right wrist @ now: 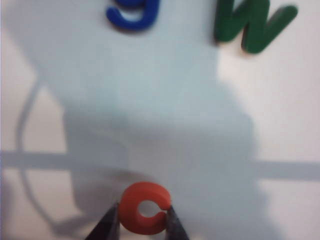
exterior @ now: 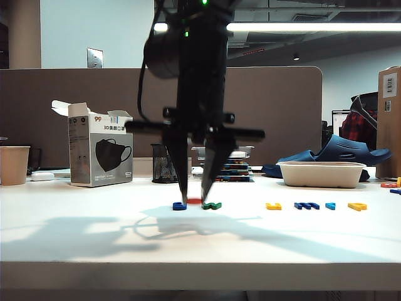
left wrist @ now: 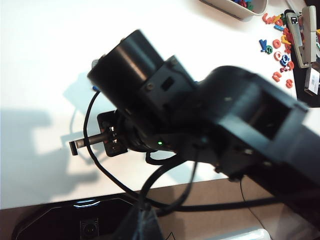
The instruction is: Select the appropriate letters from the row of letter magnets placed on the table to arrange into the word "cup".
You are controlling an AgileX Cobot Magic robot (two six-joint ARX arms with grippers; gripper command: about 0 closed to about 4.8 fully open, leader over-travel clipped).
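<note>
My right gripper (right wrist: 142, 223) is shut on the red-orange "c" (right wrist: 143, 208), one dark finger against each side of it. In the exterior view the same gripper (exterior: 195, 193) points straight down at the left end of the row of letter magnets, with the "c" (exterior: 195, 201) low at the white table (exterior: 94, 238), just in front of the blue letter (exterior: 180, 205) and the green letter (exterior: 212, 205). Further right lie a yellow letter (exterior: 274, 205), a dark blue one (exterior: 306, 205), a cyan one (exterior: 330, 205) and another yellow one (exterior: 357, 206). My left gripper does not show; its wrist view is filled by the right arm (left wrist: 190, 115).
A mask box (exterior: 100, 150), a paper cup (exterior: 14, 164) and a mesh pen cup (exterior: 164, 163) stand at the back left. A white tray (exterior: 321, 174), blue slippers (exterior: 338, 150) and a cardboard box (exterior: 390, 122) are at the back right. Loose letters (left wrist: 277, 45) lie scattered beside the tray.
</note>
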